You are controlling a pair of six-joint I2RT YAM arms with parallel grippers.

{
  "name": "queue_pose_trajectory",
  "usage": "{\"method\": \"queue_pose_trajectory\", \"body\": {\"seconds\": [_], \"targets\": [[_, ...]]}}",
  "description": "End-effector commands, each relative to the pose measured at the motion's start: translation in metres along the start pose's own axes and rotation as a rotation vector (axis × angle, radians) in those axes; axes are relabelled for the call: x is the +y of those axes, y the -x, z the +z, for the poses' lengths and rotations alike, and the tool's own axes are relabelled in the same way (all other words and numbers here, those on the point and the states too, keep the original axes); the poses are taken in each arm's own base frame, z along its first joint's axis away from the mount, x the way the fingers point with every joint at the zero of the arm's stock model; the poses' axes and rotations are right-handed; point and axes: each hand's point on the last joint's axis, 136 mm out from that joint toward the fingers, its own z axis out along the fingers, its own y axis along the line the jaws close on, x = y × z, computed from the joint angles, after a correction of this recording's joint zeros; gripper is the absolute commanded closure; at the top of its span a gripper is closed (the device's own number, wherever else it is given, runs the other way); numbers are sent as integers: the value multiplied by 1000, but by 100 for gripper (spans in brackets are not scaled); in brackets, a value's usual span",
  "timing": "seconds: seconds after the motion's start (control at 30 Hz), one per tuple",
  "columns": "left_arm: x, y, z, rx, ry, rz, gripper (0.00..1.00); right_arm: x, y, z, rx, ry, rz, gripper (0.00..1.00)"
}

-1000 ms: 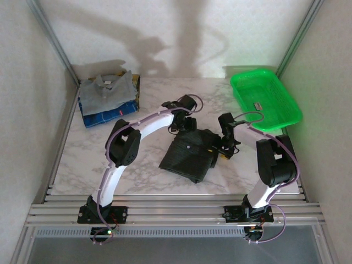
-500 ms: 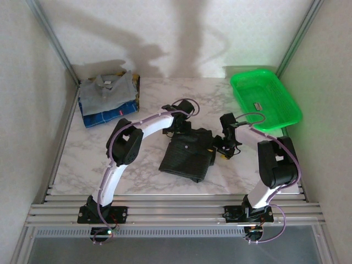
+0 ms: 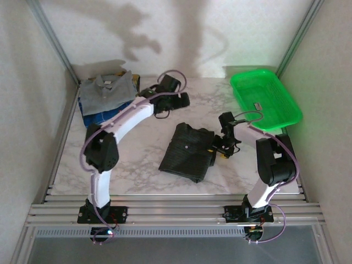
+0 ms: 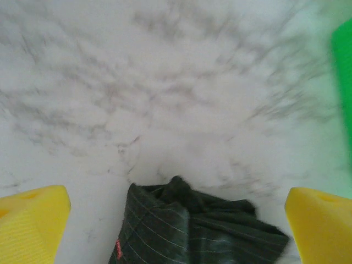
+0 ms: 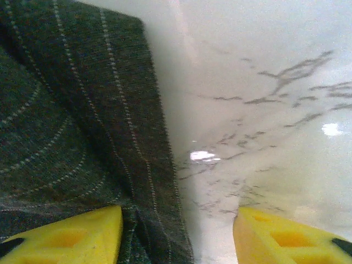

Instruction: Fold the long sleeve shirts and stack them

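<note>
A dark charcoal striped long sleeve shirt [image 3: 187, 153] lies folded in the middle of the marble table [image 3: 137, 165]. A grey-blue collared shirt [image 3: 107, 88] tops the stack at the back left. My left gripper [image 3: 181, 100] hangs open above the table behind the dark shirt. In the left wrist view the dark shirt's top edge [image 4: 192, 228] lies below and between the wide-spread yellow fingers [image 4: 33, 223]. My right gripper [image 3: 218, 149] is low at the shirt's right edge, open. Its left finger [image 5: 66, 234] is over the cloth [image 5: 82, 121] and the other one is over bare marble.
A bright green plastic basket [image 3: 265, 99] stands at the back right; its edge [image 4: 344, 71] shows in the left wrist view. A blue folded garment [image 3: 104, 116] lies under the grey-blue shirt. Walls close in the table on three sides.
My left gripper opened, let go of the dark shirt's back edge, and rose back and to the left. My right gripper stayed at the shirt's right edge, its jaws narrowing a little.
</note>
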Motion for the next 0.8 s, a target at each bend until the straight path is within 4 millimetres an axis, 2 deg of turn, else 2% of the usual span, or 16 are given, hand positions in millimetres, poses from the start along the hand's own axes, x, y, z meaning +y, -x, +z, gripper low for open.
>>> {"method": "queue_pose_trajectory", "body": {"seconds": [0.0,0.1,0.17,0.33,0.4,0.53,0.6,0.77], "targets": [[-5,21,-51,-67,-52,-24,1,54,-1,11,31,141,-107,48],[14,21,-77,-85,-32,-26,0,57,-2,15,49,94,-118,54],[32,25,-100,-117,-10,-42,0,57,-3,17,64,58,-116,62],[88,38,-168,-236,15,-129,0,52,1,24,75,-43,-100,90],[114,43,-196,-297,38,-165,1,48,8,16,53,-93,-101,99],[147,43,-242,-398,68,-182,0,40,24,-22,-52,-193,-143,100],[158,39,-252,-423,81,-178,0,35,31,-47,-120,-245,-170,100],[175,31,-256,-436,87,-194,1,21,42,-112,-285,-352,-209,100]]}}
